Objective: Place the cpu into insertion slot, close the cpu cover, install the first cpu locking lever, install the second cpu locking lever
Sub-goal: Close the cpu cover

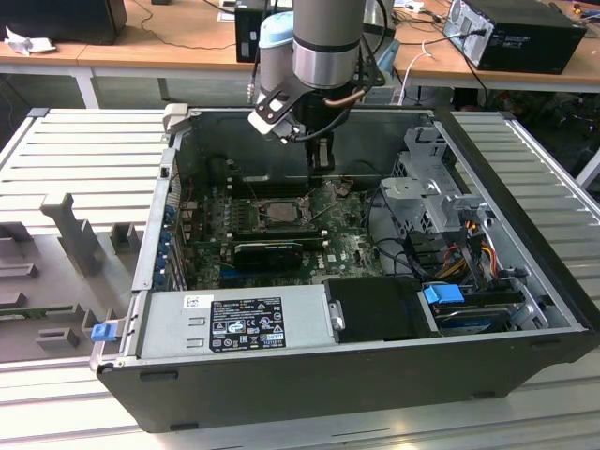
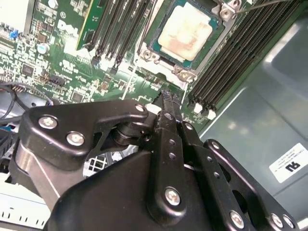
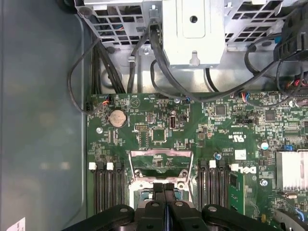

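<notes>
The cpu (image 2: 185, 32), a silver-grey square with a pale smear on top, lies in the insertion slot (image 2: 155, 48) on the green motherboard (image 2: 62, 57). In the exterior view the insertion slot (image 1: 278, 211) lies near the middle of the open case. The cpu cover (image 3: 161, 161), a silver frame with a square opening, stands raised at the socket's edge in the first wrist view. My gripper (image 2: 166, 96) hangs just beside the socket, fingers pressed together with nothing between them. The gripper (image 1: 322, 164) is above the board, and its fingertips (image 3: 164, 190) sit close to the raised cover. A thin locking lever (image 2: 264, 5) sticks up past the socket.
Long black memory slots (image 2: 231, 53) flank the socket on both sides. A black graphics card (image 1: 267, 251) lies close to the socket. A metal drive cage (image 1: 427, 192) with cables is at the exterior view's right, and the power supply (image 1: 239, 323) is at the case front.
</notes>
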`<state>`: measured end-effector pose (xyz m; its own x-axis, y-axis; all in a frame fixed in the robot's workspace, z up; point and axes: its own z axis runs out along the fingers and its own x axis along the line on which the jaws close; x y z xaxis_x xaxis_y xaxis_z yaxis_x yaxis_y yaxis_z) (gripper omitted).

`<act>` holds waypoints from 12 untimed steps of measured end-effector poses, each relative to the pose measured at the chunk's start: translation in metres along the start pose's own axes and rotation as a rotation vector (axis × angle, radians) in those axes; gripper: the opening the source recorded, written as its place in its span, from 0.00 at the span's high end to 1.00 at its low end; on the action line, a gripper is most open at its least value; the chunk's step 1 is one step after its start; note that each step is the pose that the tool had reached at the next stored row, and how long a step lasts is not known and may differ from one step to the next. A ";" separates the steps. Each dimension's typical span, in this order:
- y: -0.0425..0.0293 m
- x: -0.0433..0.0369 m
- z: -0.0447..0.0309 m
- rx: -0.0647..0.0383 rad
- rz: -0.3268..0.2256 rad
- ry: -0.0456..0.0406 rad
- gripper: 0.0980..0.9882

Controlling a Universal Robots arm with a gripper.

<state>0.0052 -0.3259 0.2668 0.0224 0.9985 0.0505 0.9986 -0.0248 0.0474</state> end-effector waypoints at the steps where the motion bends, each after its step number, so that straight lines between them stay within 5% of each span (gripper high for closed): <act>1: 0.0028 0.0002 0.0001 0.000 0.000 -0.0001 0.99; 12: 0.0334 0.0014 0.0015 0.000 0.000 -0.0002 0.99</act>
<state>0.0387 -0.3252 0.2670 0.0226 0.9985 0.0502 0.9986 -0.0250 0.0470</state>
